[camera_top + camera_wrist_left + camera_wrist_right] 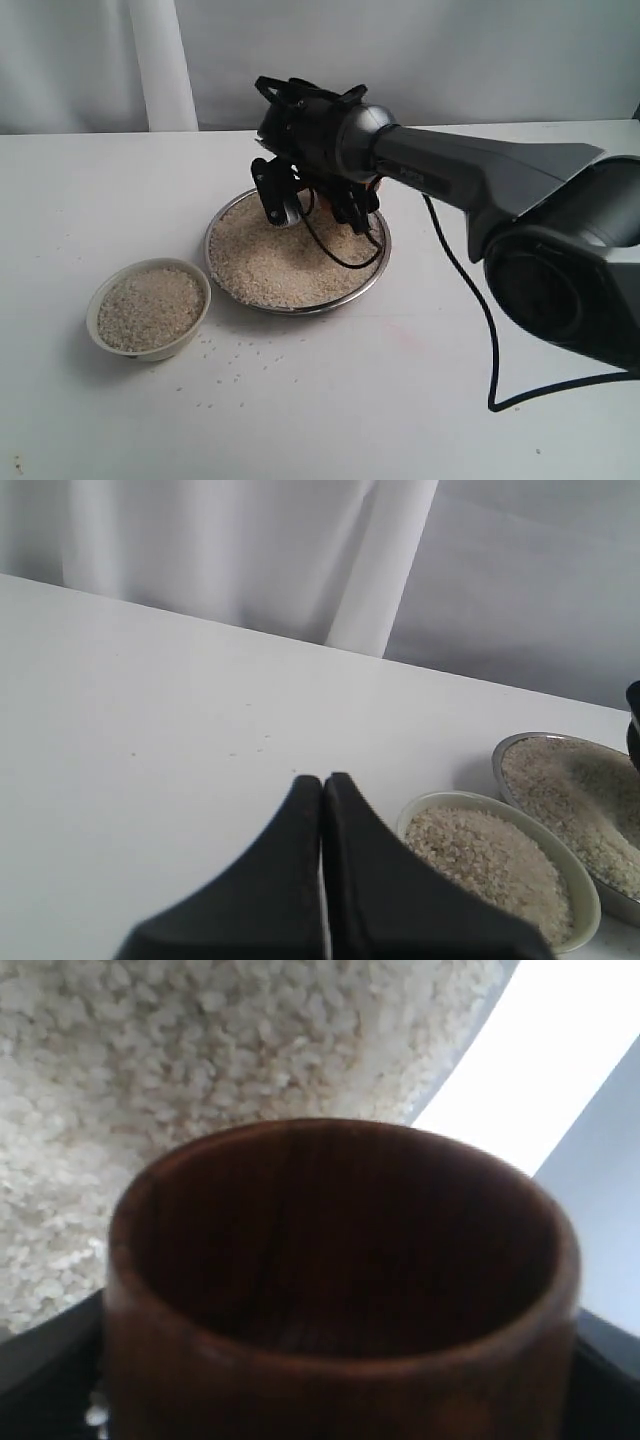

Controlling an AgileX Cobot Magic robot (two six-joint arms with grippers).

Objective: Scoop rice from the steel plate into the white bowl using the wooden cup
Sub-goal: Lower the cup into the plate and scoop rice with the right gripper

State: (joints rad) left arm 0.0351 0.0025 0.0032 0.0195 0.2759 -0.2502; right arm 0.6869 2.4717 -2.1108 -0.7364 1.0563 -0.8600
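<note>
- White desk (120, 180) and a pale curtain (160, 60) behind it are all the setting you have to work in.
- Your wooden cup (340, 1290) sits clamped between the jaws of the right tool (315, 207). Its dark inside looks empty, with no grains visible in it.
- That cup hangs low over the rice (270, 260), at about 1 o'clock on the steel plate (300, 308) in the exterior view. Whether its lip touches the grains you cannot tell.
- Rice covers most of the plate in a shallow bed, so there is plenty left to take.
- At 8 o'clock from the plate, just beside it, stands the white bowl (150, 264). It is already well filled with rice, and a few grains lie loose on the desk around 4 o'clock from it.
- Your left tool (322, 790) is pressed closed with nothing in it, idle over bare desk near the bowl.
- You appear to be at the start of a scoop. The next move likely calls for dipping the lip into the bed, sweeping it through, and levelling the cup before you carry it toward 8 o'clock.
- Pour gently, because the bowl has little room left.
</note>
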